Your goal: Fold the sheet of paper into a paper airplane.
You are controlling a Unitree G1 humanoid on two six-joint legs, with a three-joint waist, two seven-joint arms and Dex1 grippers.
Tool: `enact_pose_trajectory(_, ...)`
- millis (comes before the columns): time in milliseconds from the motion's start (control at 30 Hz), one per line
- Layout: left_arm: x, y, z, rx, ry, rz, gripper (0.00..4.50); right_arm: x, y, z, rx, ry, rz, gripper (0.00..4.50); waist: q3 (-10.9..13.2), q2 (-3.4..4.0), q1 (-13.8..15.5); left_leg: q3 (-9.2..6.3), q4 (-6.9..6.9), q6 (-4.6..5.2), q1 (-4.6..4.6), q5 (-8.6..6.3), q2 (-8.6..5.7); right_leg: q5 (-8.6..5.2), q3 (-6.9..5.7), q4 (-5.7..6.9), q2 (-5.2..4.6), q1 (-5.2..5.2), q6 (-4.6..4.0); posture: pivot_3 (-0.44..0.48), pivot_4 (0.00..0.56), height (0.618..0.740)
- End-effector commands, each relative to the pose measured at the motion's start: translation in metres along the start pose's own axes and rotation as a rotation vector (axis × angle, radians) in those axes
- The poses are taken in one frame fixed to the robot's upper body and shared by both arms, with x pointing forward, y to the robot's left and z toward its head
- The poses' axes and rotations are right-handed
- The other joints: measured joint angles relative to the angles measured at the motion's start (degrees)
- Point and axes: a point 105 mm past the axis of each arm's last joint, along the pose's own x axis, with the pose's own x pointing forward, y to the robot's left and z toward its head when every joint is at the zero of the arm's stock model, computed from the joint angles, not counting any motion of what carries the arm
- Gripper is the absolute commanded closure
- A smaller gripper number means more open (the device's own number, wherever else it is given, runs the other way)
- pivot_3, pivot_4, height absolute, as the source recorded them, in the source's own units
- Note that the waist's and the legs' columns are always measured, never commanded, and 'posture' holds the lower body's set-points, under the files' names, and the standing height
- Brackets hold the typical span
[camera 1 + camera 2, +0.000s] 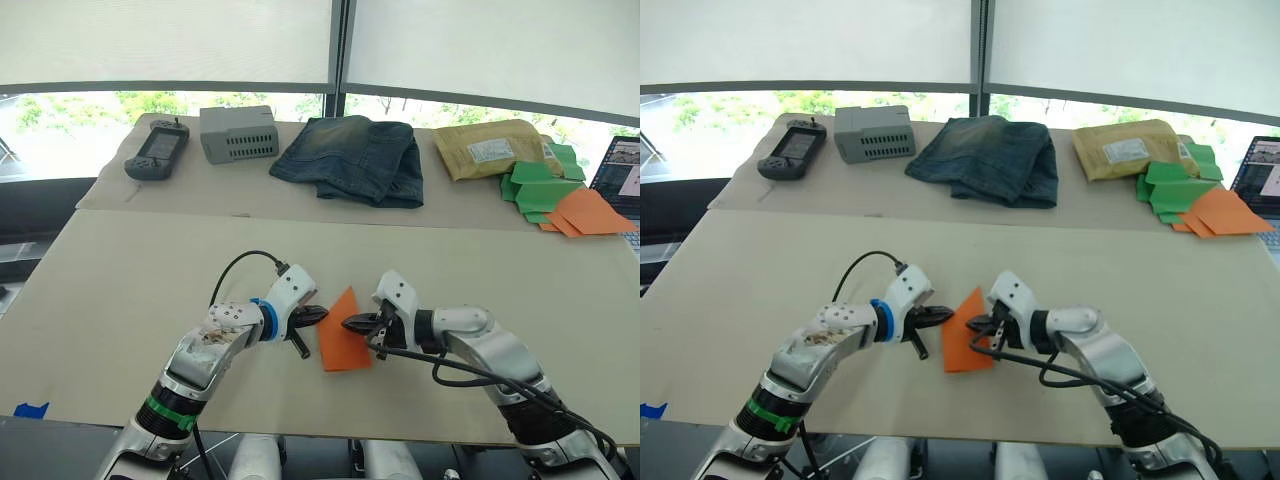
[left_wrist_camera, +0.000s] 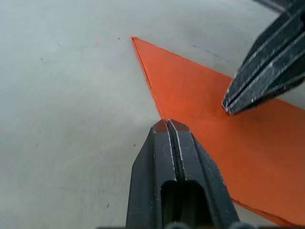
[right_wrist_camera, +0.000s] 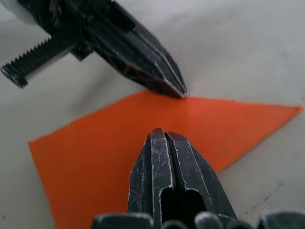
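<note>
- Sheet of paper (image 1: 343,343): folded orange wedge, flat on table (image 1: 120,290), lower centre of frame.
- Left gripper (image 1: 320,315): fingers closed, tip pressing the paper's left edge.
- Right gripper (image 1: 350,324): fingers closed, tip on the paper.

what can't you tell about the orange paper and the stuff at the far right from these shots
- Sheet of paper: how many layers are folded; it lies flat in every view.
- Right gripper: whether its shut tips press the paper; the right wrist view has the fingers covering the contact.
- Laptop: cut off by the right edge of the head views.
- Envelope: label text too small.
- Green paper pieces: count unclear, overlapping.
</note>
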Motion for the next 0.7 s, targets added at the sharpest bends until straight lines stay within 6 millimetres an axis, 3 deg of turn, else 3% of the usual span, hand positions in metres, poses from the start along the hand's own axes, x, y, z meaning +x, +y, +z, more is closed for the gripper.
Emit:
enact_pose_trajectory(33, 0.001, 0.004, 0.004, 0.005, -0.016, -0.025, 4.50, 0.002, 0.002, -0.011, -0.043, 0.059, -0.011, 4.49, 0.0, 0.00, 0.1, 0.00, 0.01, 0.00, 0.02, 0.00, 0.00, 0.00, 0.01, 0.00, 0.00, 0.02, 0.00, 0.000, 0.150, 0.716)
enact_pose_trajectory(167, 0.001, 0.025, 0.035, 0.132, -0.135, -0.033, 4.50, 0.003, 0.003, -0.022, -0.026, 0.094, -0.016, 4.49, 0.0, -0.01, 0.3, -0.01, 0.05, 0.00, 0.05, 0.00, 0.00, 0.00, 0.00, 0.02, 0.03, 0.05, 0.00, 0.000, 0.150, 0.716)
enact_pose_trajectory(300, 0.010, 0.031, 0.061, 0.209, -0.237, -0.125, 4.50, 0.004, 0.004, -0.026, -0.013, 0.104, -0.018, 4.49, 0.0, -0.04, 0.6, -0.02, 0.11, 0.00, 0.06, 0.00, 0.00, 0.01, -0.01, 0.05, 0.04, 0.08, -0.03, 0.000, 0.150, 0.716)
enact_pose_trajectory(700, 0.054, 0.025, 0.076, 0.289, -0.297, -0.292, 4.50, 0.002, 0.003, -0.028, 0.013, 0.103, -0.056, 4.49, 0.1, -0.20, 2.6, -0.01, 0.51, 0.06, 0.01, 0.04, -0.03, 0.11, -0.02, 0.14, 0.00, 0.18, -0.03, 0.000, 0.150, 0.716)
